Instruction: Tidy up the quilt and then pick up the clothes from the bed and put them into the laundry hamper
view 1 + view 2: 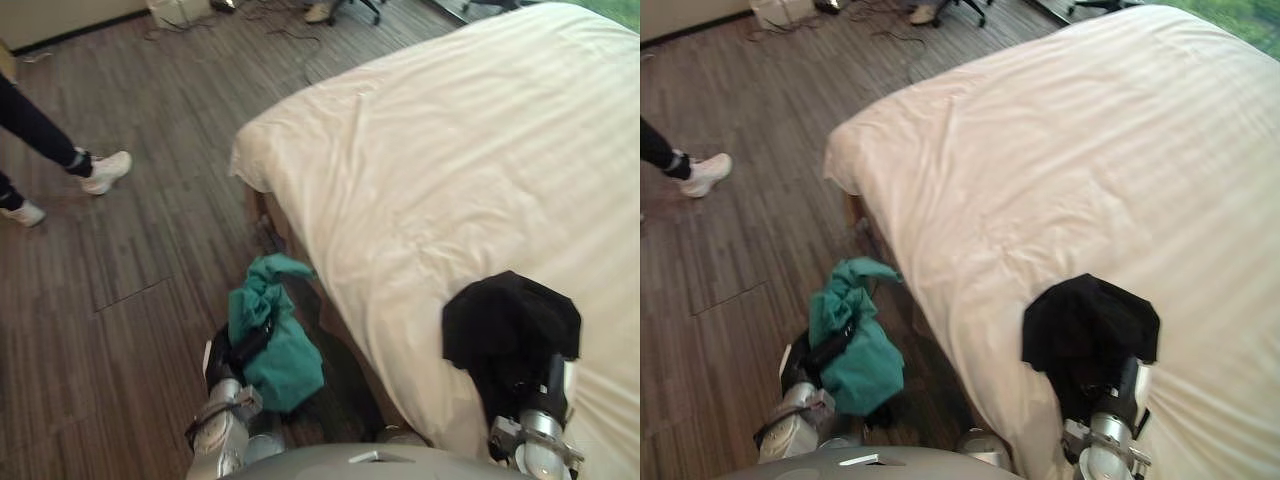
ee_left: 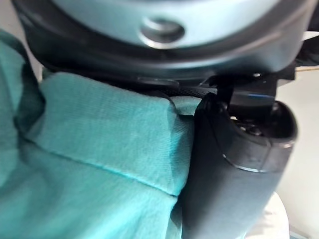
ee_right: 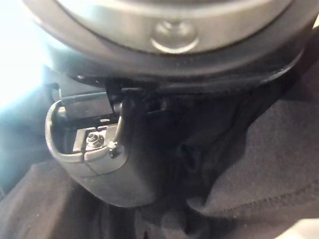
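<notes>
Left robot hand (image 1: pixel 235 352) round teal garment (image 1: pixel 288 368)

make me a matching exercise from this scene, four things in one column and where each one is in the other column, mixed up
Things
1. teal green cloth garment
2. black cloth garment
3. white striped quilt
4. person's white sneaker

Places
A. on the wooden floor, far from both hands
B. gripped in the left hand, over the floor
C. spread out flat, held by no hand
D. gripped in the right hand, above the quilt

Pairs: 1-B, 2-D, 3-C, 4-A
</notes>
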